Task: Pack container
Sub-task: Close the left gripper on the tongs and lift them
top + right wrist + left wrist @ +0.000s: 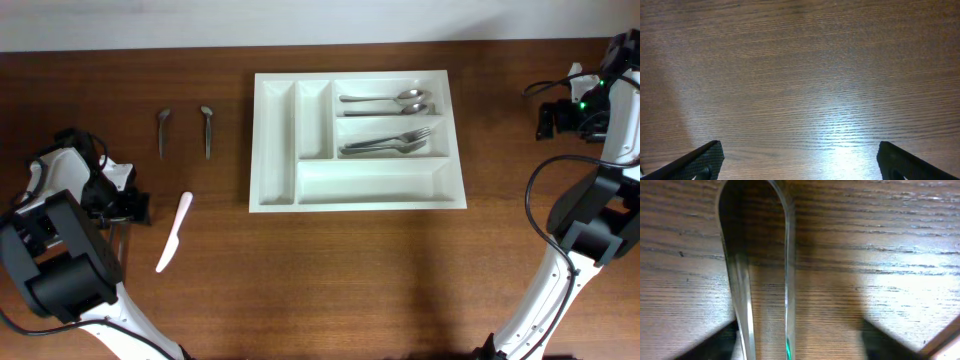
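Observation:
The white container [259, 150] lies mid-table, with spoons [388, 101] in its upper long compartment and forks [388, 143] in the one below. At the table's left edge my left gripper [126, 205] hovers low over a shiny metal utensil [760, 240] with a rounded end. That utensil lies flat on the wood between the spread dark fingers [715, 347], nearer the left one; the left gripper [800, 342] is open. At the far right my right gripper [552, 118] is open [800, 160] above bare wood.
Two small metal spoons [163, 131] [207, 131] lie left of the container. A white plastic knife [173, 232] rests on the wood just right of the left gripper. Cables hang beside the right arm [585, 215].

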